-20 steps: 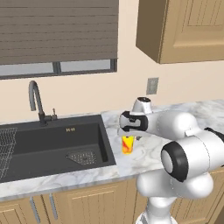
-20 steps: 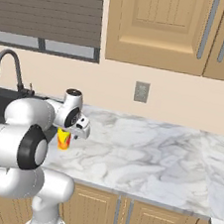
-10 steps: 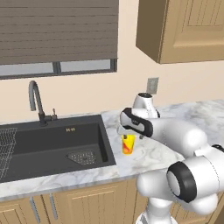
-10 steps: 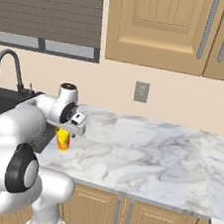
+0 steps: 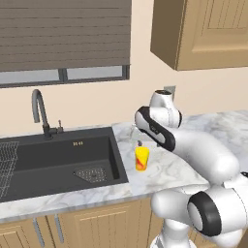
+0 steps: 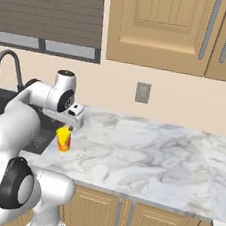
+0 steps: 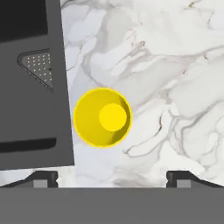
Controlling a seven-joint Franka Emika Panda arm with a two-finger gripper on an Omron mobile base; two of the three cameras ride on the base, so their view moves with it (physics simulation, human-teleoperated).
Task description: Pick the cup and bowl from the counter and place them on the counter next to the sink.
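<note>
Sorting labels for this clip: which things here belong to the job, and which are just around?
Job: small yellow cup with red-orange splashes; white marble counter; dark grey sink; open gripper above the cup.
Around: curved dark faucet; wall outlet; wooden cabinets.

- Light is even and soft in all three views, bright enough to read every surface, with no visible lamp or beam.
- The counter below the hand is pale and clean, its grey veins slightly soft and smeared.
- The cup directly under the hand casts almost no shadow; its inside is saturated yellow, with darker walls around a bright bottom.
- The sink to the hand's side is uniformly dark, detail inside it hard to make out.
- The arm has smooth, gentle shading and faint highlights, no harsh glare.
- Edges look soft and slightly blurred; straight lines stay straight at the borders, with no bending.
</note>
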